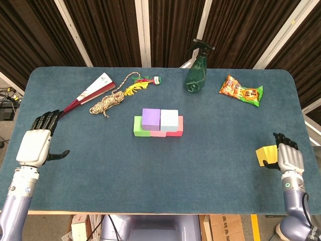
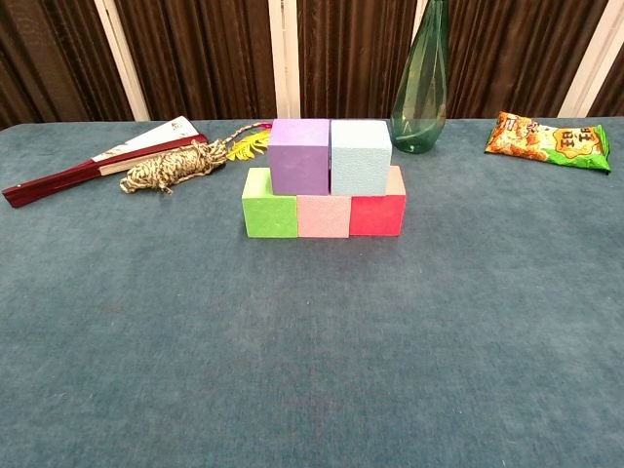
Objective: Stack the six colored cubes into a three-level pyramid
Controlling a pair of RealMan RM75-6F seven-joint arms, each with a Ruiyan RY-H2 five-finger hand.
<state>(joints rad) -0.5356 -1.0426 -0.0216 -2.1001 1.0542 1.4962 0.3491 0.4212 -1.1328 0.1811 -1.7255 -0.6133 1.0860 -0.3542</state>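
Green point(image 1: 138, 126), pink point(image 2: 323, 216) and red point(image 2: 377, 214) cubes form a row at the table's middle. A purple cube point(image 1: 151, 119) and a light blue cube point(image 1: 169, 119) sit side by side on top of them. The yellow cube point(image 1: 265, 154) lies at the right near edge. My right hand point(image 1: 289, 159) is just beside it with fingers extended and its thumb along the cube's near side, not gripping it. My left hand point(image 1: 34, 145) hovers with fingers spread at the left near edge, holding nothing. Neither hand shows in the chest view.
A folded fan point(image 1: 85, 95) and a rope bundle point(image 1: 106, 104) lie back left, with a yellow tassel point(image 1: 138, 84) to their right. A green spray bottle point(image 1: 196, 75) stands behind the stack. A snack bag point(image 1: 241, 91) lies back right.
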